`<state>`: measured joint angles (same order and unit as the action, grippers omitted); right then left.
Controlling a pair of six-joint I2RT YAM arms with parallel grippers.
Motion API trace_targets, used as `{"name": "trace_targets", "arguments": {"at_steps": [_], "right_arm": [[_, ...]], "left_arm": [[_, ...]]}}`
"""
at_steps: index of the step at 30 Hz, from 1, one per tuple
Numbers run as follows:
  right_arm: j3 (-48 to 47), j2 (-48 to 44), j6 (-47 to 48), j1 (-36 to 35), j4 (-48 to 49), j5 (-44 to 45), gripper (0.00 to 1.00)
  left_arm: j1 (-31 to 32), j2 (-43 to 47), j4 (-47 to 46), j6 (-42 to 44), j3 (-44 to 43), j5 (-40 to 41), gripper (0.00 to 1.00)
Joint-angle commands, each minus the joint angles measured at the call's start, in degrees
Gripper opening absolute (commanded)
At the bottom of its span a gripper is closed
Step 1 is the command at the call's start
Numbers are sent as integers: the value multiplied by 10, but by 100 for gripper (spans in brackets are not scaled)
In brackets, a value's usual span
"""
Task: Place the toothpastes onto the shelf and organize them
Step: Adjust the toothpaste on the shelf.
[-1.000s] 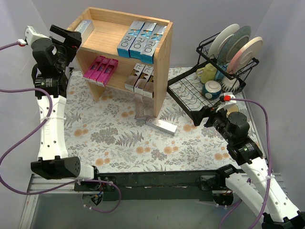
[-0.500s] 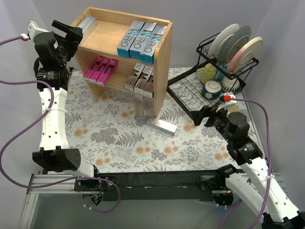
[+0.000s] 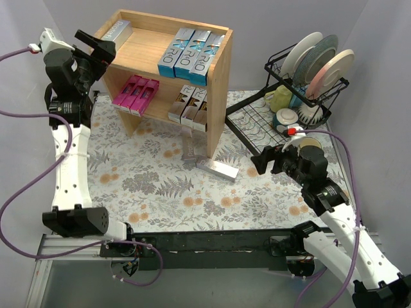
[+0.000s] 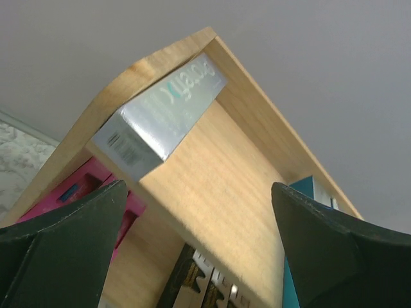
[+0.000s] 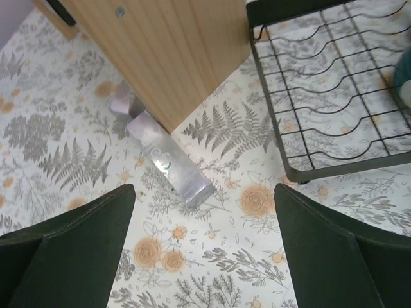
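Plainly, our left pincer [image 4: 198,192] stands spread wide and empty just before the shelf [image 3: 218,70], facing the silver-grey toothpaste [image 4: 160,109] that lies along the top level's left edge. Our right pincer [image 5: 204,189] is likewise released, hanging over the worktop [image 3: 148,186] above a loose silver box [image 5: 170,167] by the shelf's foot. Three blue-and-silver boxes [image 3: 191,48] share the top level.

Top external camera: fixed high at the near edge, facing down and forward over the whole table [image 3: 160,192]. Left wrist camera: close in, looking across and down at the shelf [image 4: 218,173] top. Right wrist camera: faces steeply down at the table. Its silver toothpaste box [image 5: 170,167] and dish rack [image 5: 321,102] also appear in the top view.
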<state>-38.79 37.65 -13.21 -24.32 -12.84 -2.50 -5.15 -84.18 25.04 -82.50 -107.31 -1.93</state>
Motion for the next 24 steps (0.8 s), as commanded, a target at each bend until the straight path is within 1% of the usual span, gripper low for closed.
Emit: {"name": "trace_targets", "arguments": {"at_steps": [1,2,3,5,6,8,9,10,12,13,15,16,17,21,24], "right_arm": [[-14,39,47,3,-6,-96,97],[-10,52,49,3,9,-108,96],[0,60,52,3,20,-129,96],[9,85,52,2,42,-151,95],[12,94,55,1,61,-168,95],[20,122,59,0,83,-183,95],[20,132,66,-5,99,-199,95],[19,154,84,-7,106,-201,95],[21,177,100,-13,123,-195,95],[21,202,110,-16,141,-194,95],[18,228,120,-21,150,-192,95],[17,253,123,-25,158,-192,95],[16,264,130,-27,163,-192,95],[13,319,130,-47,183,-181,95],[18,356,153,-57,209,-163,96]], "left_arm": [[1,130,-3,114,82,-20,98],[10,153,-3,132,105,-15,98],[34,194,-3,172,156,-11,98],[62,245,-8,204,210,-18,98],[85,296,-10,234,267,-17,98],[107,342,-7,260,322,-22,98],[125,370,-5,275,347,-30,98],[131,412,8,299,396,-35,98],[143,454,20,299,445,-39,98],[145,487,28,301,501,-41,98],[146,514,29,285,558,-57,98],[146,530,16,278,583,-68,98],[146,554,7,267,632,-80,98],[146,596,-39,240,721,-91,98],[147,614,-87,232,778,-94,98]]}}
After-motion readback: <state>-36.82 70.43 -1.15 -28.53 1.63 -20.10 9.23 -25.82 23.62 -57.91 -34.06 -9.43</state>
